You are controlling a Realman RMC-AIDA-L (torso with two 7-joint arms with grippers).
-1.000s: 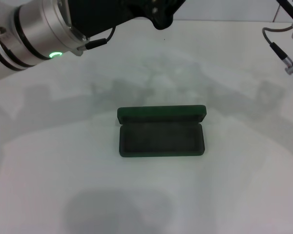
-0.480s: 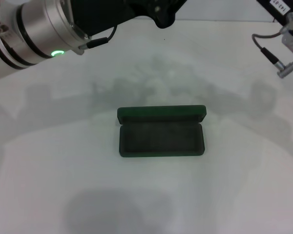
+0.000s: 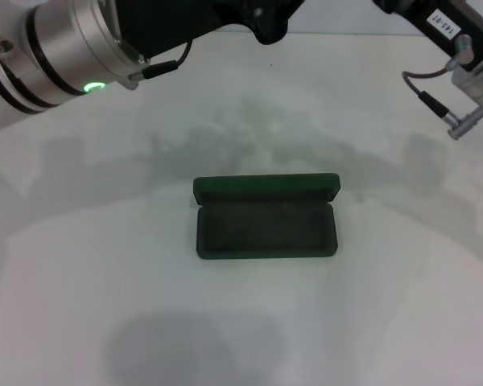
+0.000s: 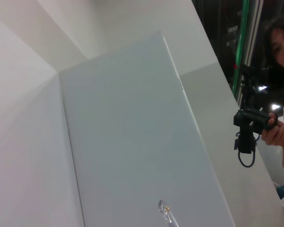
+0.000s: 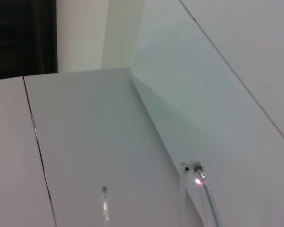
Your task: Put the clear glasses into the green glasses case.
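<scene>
Because it lies nearest, the tabletop [image 3: 80,305]: a plain white, matte surface; we see nothing on its near half but soft shadows.
Case: the green glasses case [image 3: 266,227], a dark green rectangular hinged box with rounded corners, sits near the middle of the tabletop. Its tray faces up, showing a dark grey-green lining with nothing in it.
Lid [image 3: 266,187]: it stands up along the far edge of the tray, so the way in is from above or from the near side.
Left arm [image 3: 72,40]: a silver, ringed arm with a green light, raised over the far left of the tabletop, well apart from the case.
Right arm [image 3: 459,48]: a black and silver arm with a grey cable, raised at the far right, also well apart from the case.
Fingers: the right arm's pair are nearly closed, most likely pinching something; no view shows the left arm's, so we cannot tell whether they are spread, pressed together or pinching something.
Glasses: the clear glasses [image 5: 201,189], thin colourless plastic, show only as slim transparent pieces close to the wrist cameras. We judge they are held aloft.
Step in hand: carrying the glasses to the case.
Doing it well: we would line up their long side with the tray, come down nearer than the lid, keep the thin arms folded in, and let go low.
</scene>
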